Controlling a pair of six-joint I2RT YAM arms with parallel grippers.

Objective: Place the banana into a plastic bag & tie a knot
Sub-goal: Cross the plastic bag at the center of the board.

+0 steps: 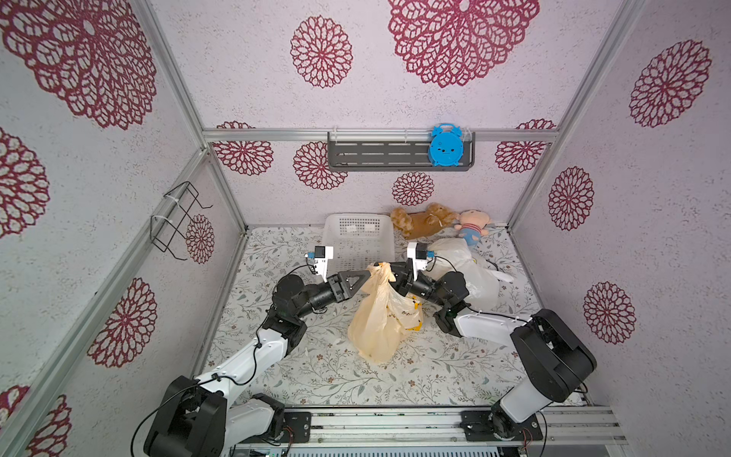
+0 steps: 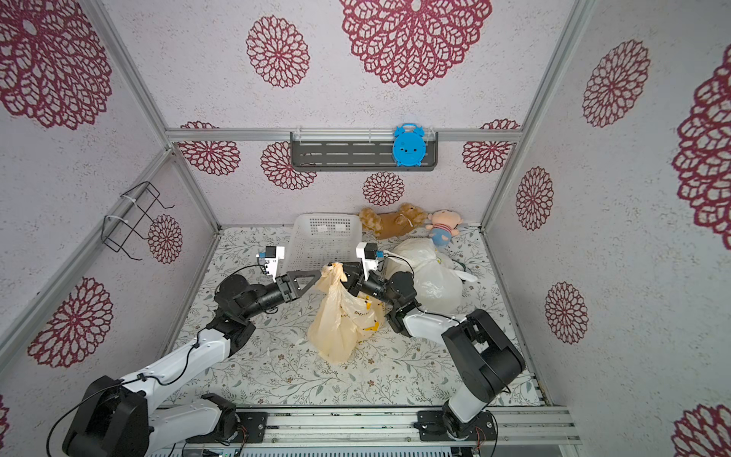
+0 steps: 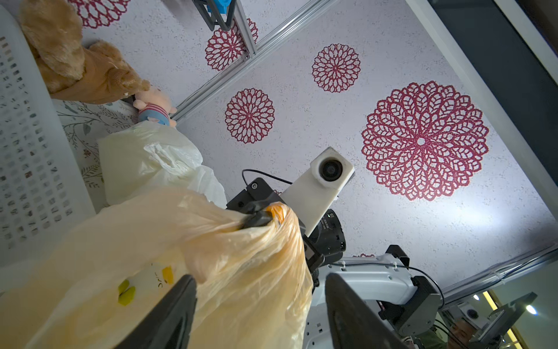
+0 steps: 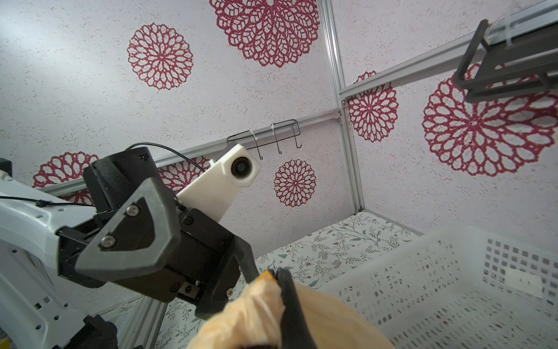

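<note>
My right gripper (image 3: 261,216) clenched the bag (image 1: 379,316) neck; my left gripper (image 3: 259,276) gaped beside it. Closing crooked, I risked tugging it loose!

The floral-covered table (image 1: 316,376) is bearing a yellow plastic bag (image 1: 379,320) at its centre. A white basket (image 1: 358,241) is sitting at twelve o'clock, a teddy bear (image 1: 421,221) and doll (image 1: 470,227) are lying at one, and a white bag (image 1: 474,277) at two.

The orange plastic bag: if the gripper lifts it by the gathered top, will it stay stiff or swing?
Likely floppy: the orange bag is thin, wrinkled film, sagging from the right gripper. Probably bottom-heavy: yellow contents lie low, so it may swing.
</note>
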